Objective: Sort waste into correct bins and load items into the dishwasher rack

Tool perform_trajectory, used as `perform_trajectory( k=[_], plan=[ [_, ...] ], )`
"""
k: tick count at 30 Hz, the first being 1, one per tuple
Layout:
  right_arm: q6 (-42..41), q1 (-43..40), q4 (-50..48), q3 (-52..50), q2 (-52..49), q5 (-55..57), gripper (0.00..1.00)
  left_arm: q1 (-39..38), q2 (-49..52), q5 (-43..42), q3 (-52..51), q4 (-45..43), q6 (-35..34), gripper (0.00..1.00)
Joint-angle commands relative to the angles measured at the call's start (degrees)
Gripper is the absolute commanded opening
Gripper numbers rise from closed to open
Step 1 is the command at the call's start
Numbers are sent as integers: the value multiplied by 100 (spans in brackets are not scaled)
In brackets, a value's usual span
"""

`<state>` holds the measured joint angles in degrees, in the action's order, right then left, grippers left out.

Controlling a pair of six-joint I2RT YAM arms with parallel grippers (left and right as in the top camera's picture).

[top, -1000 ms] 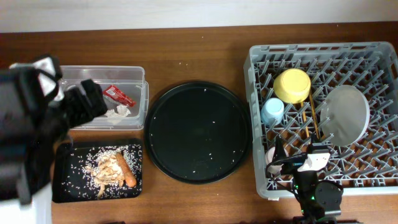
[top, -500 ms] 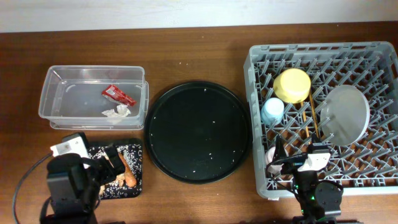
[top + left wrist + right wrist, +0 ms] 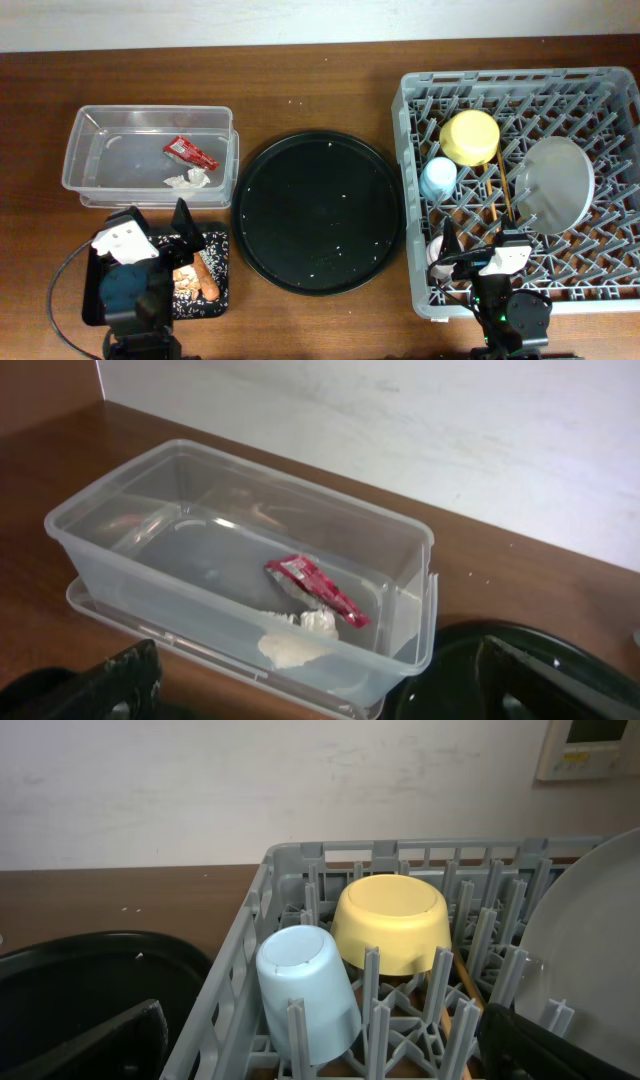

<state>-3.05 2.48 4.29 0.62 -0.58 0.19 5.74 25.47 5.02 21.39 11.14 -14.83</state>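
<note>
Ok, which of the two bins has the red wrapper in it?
The clear plastic tub: the red wrapper lies inside it beside a white tissue. The flat black tray holds food scraps instead.

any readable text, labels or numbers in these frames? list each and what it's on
No text is legible in any view.
Red wrapper in the clear tub: any print is too blurred to read.
Wall panel: markings are too small to read.
</note>
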Motion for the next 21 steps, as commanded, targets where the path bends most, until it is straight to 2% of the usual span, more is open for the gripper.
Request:
perform_trajectory(
  k=[1,10,17,21],
  plan=[
    [-66,50,39,-31,37,52,98,-9,-225,83,-409,-160,-35,99],
    [-66,50,39,-31,37,52,98,-11,-1058,81,-1912,-1598,-37,99],
    [-68,50,39,-31,37,52,98,-146,-1679,83,-2090,-1519,-35,99],
    [-66,50,39,-31,37,52,98,-402,-2035,85,-2090,-1088,-35,99]
  ],
)
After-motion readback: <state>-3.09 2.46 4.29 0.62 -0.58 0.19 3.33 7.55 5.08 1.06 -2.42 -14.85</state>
